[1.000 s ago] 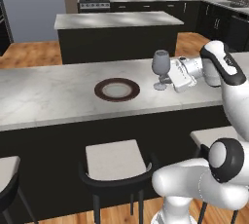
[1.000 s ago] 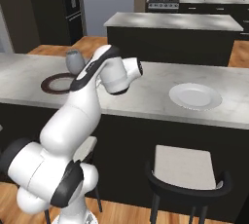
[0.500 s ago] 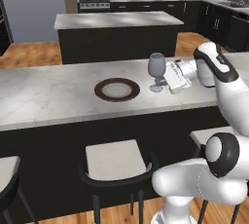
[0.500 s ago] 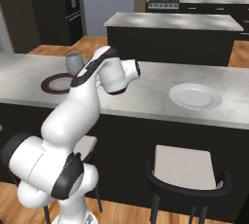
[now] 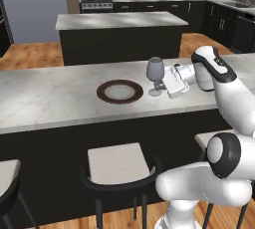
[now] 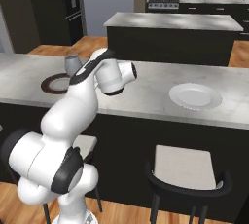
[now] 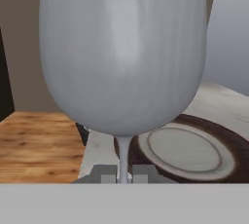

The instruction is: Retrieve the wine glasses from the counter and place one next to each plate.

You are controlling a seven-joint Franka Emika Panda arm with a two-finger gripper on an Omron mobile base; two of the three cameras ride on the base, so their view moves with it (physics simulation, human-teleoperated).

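Currently the gripper (image 5: 166,86) has its fingers pinched on the thin stem of a wine glass (image 5: 155,69); glass upright, foot at or just above the grey bar top (image 5: 50,98), just beside the brown-rimmed plate (image 5: 119,91). Likely light, brittle, top-heavy; smooth stem may slip, so hold low and lower gently. White plate (image 6: 195,96) lies well apart along the bar; stools (image 5: 118,168) below; nothing seems to block the set-down.
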